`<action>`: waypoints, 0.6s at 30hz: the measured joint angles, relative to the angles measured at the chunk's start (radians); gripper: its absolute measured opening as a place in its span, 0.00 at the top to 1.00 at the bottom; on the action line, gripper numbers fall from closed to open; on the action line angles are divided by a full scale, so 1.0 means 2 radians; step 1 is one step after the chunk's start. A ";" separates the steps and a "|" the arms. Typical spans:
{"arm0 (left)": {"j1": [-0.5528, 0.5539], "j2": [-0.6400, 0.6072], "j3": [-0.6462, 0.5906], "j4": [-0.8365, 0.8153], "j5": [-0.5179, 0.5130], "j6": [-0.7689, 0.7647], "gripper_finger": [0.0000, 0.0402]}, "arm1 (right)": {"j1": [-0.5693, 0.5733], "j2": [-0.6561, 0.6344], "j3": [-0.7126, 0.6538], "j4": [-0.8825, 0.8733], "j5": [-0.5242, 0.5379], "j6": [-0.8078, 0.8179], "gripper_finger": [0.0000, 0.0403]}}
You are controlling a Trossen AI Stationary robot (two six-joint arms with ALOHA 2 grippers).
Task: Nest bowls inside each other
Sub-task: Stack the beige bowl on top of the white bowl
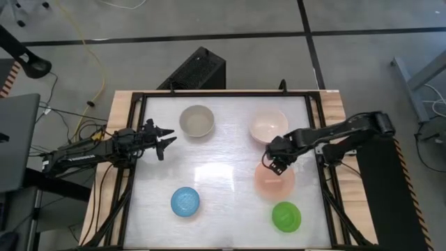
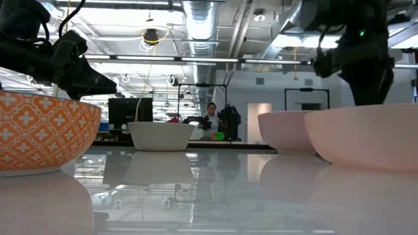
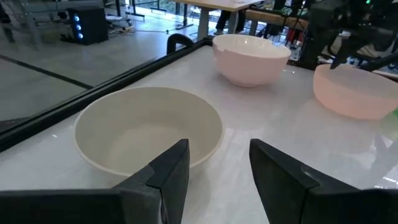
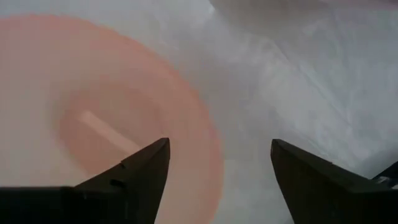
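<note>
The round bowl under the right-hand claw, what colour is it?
Salmon-pink plastic bowl; the high view shows it best.

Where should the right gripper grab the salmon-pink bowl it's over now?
On the rim, from above. The salmon-pink bowl sits upright, mouth up, too wide to span. The right gripper hangs open over its edge nearest the pale bowl, so one finger probably goes inside, one outside.

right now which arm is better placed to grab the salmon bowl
Right. The right gripper hangs open right over the salmon bowl's rim, while the left gripper is across the table beside the beige bowl.
</note>
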 joint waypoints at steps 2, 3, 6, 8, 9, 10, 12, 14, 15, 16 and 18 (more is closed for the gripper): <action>0.000 0.000 0.000 0.000 0.000 0.000 0.61 | -0.009 0.018 0.000 -0.002 0.000 -0.017 0.25; 0.000 0.000 0.000 0.000 0.000 -0.001 0.61 | -0.014 0.026 0.000 -0.001 0.000 -0.025 0.25; 0.000 0.000 0.000 0.000 0.001 -0.006 0.61 | -0.028 0.044 0.000 0.014 -0.012 -0.049 0.27; 0.000 0.000 0.000 -0.001 0.000 -0.006 0.61 | -0.036 0.052 0.000 0.032 -0.022 -0.064 0.30; 0.000 0.000 0.000 -0.001 0.000 -0.006 0.61 | -0.039 0.056 0.000 0.040 -0.027 -0.070 0.33; 0.000 0.000 0.000 -0.001 0.000 -0.006 0.61 | -0.043 0.060 0.000 0.046 -0.033 -0.075 0.36; 0.000 0.000 0.000 -0.001 0.001 -0.006 0.61 | -0.047 0.068 0.000 0.055 -0.043 -0.083 0.44; 0.000 0.000 0.000 -0.001 0.001 -0.006 0.61 | -0.048 0.075 0.000 0.056 -0.056 -0.091 0.55; 0.000 0.000 0.000 -0.001 0.001 -0.006 0.61 | -0.048 0.077 0.000 0.056 -0.063 -0.094 0.62; 0.000 0.000 0.000 -0.001 0.001 -0.006 0.61 | -0.048 0.080 0.000 0.057 -0.068 -0.097 0.70; 0.000 0.000 0.000 -0.001 0.001 -0.007 0.61 | -0.048 0.081 0.000 0.057 -0.079 -0.105 0.85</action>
